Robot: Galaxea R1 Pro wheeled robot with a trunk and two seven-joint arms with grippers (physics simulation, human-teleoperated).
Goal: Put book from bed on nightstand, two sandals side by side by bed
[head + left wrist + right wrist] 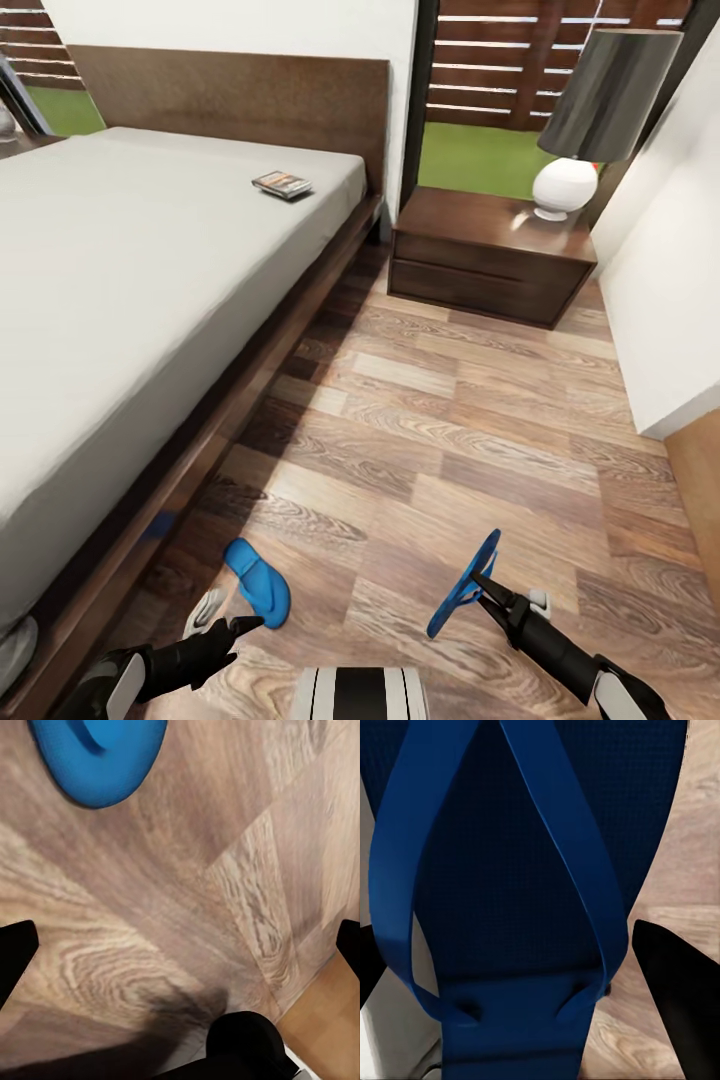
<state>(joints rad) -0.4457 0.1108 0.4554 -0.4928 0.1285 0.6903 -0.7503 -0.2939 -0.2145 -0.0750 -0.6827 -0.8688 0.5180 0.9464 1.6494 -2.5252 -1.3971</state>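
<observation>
Head view, near to far. Right claw [478, 588] at 5 o'clock, clenched on one blue sandal [463, 585], lifted off the floor [450, 430] and tilted on edge; sole and thong straps close up in the right wrist view [532, 907], dark fingers [675, 997] flanking it. Probably held high to carry across toward its mate. Left claw [240, 628] at 7 o'clock, released, grasping nothing, fingertips spread over bare planks in the left wrist view. Second sandal [258, 580] flat on the floor just beyond that claw, near the bed [150, 300] frame, apparently already at its spot. Open planks to its right, toward 6 o'clock: room for the pair side by side. Further off, book [282, 184] at 11 o'clock, on the mattress near the headboard corner and edge. Nightstand [490, 255] at 1 o'clock, lamp [590, 120] on its right part, left part bare for the book.
</observation>
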